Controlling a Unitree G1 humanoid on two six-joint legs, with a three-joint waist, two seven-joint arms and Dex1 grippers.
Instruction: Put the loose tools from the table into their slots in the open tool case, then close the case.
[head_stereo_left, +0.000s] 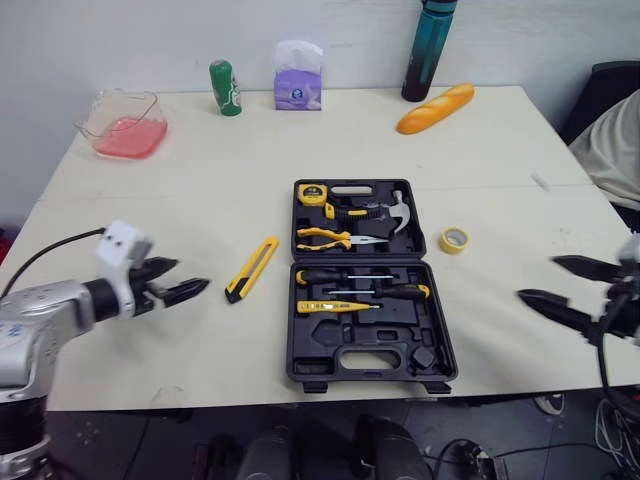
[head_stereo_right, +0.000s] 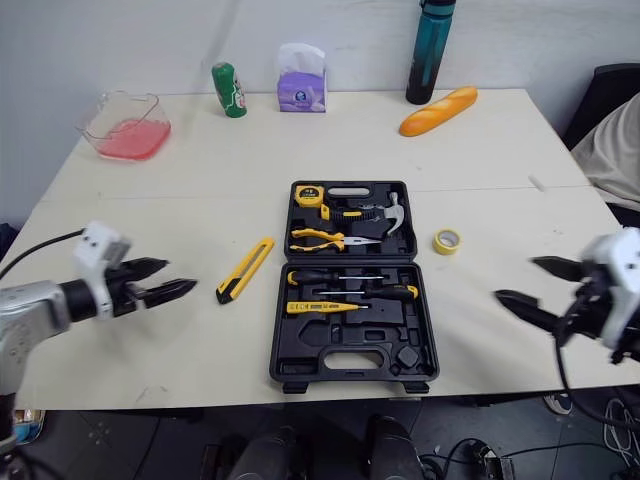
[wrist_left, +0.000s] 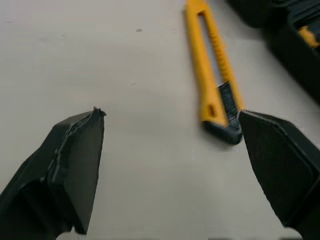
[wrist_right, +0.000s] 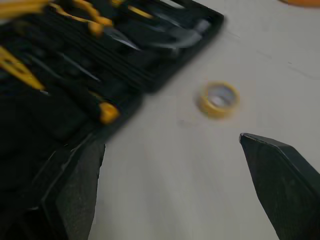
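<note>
An open black tool case (head_stereo_left: 368, 345) lies at the table's middle, holding a tape measure, hammer, pliers and screwdrivers. A yellow utility knife (head_stereo_left: 252, 268) lies loose on the table just left of the case; it shows again as the utility knife (wrist_left: 212, 75) in the left wrist view. A small yellow tape roll (head_stereo_left: 454, 239) sits right of the case, also seen as the tape roll (wrist_right: 218, 98). My left gripper (head_stereo_left: 178, 280) hovers open left of the knife, empty. My right gripper (head_stereo_left: 558, 282) hangs open right of the case, empty.
At the table's back stand a clear container with pink contents (head_stereo_left: 124, 124), a green bottle (head_stereo_left: 225, 88), a purple tissue pack (head_stereo_left: 298, 80), a dark teal bottle (head_stereo_left: 428, 50) and a bread loaf (head_stereo_left: 435, 108). Bare tabletop surrounds the case.
</note>
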